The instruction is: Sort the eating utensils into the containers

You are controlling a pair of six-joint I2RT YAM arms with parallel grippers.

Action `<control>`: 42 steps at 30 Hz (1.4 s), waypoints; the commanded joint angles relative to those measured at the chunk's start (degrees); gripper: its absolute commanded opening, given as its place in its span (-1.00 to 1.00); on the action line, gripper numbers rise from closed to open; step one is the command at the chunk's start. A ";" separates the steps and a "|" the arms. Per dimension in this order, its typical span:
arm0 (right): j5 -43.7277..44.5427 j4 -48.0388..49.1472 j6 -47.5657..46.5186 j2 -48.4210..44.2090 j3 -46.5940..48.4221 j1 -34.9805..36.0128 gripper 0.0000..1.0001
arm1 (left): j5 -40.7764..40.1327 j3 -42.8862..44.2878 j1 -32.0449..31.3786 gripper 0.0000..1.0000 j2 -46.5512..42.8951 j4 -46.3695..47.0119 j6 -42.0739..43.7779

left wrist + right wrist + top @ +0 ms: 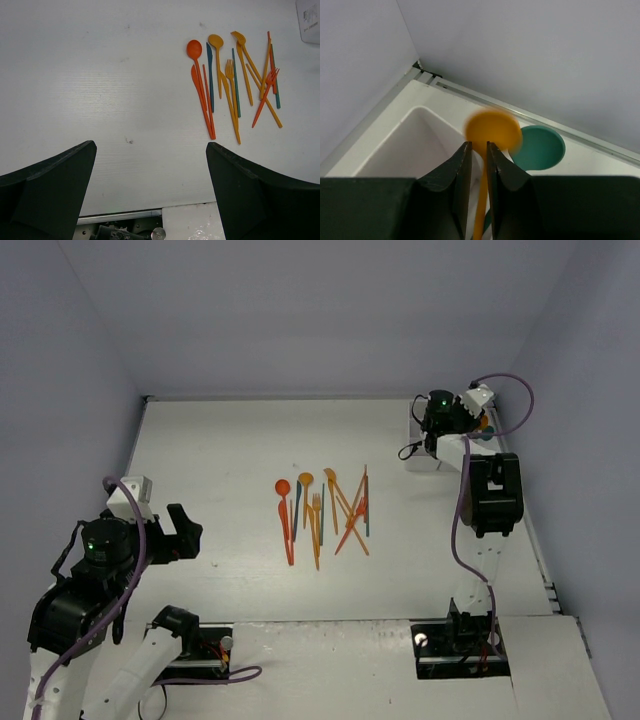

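Note:
The eating utensils point(322, 515), several orange, red and teal spoons, forks and knives, lie in a loose row mid-table, also in the left wrist view point(232, 82). My left gripper point(190, 538) hangs wide open to their left, holding nothing point(151, 144). My right gripper point(452, 420) is over the white containers point(418, 462) at the far right corner. Its jaws point(478, 145) stand slightly apart around the thin handle of an orange spoon point(492, 131), whose bowl is motion-blurred above a compartment wall point(420, 140). A teal spoon point(540, 147) stands in the compartment behind it.
Grey walls enclose the table on the left, back and right, and the containers sit tight in the back-right corner. The arm bases point(455, 640) are bolted at the near edge. A white label point(310, 20) shows at the upper right of the left wrist view.

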 commanded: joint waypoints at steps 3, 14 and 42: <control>2.94 3.88 2.28 -5.10 -0.92 1.30 -0.49 | 1.01 0.79 -0.35 0.80 -1.44 2.53 -1.16; -8.14 -8.14 1.20 -17.07 -1.44 3.58 -0.15 | 0.72 1.75 -0.35 0.80 -0.94 2.69 -1.47; -50.09 -42.75 10.50 -16.76 -0.96 38.28 -0.35 | 2.95 0.19 -0.35 0.80 10.56 2.80 -4.84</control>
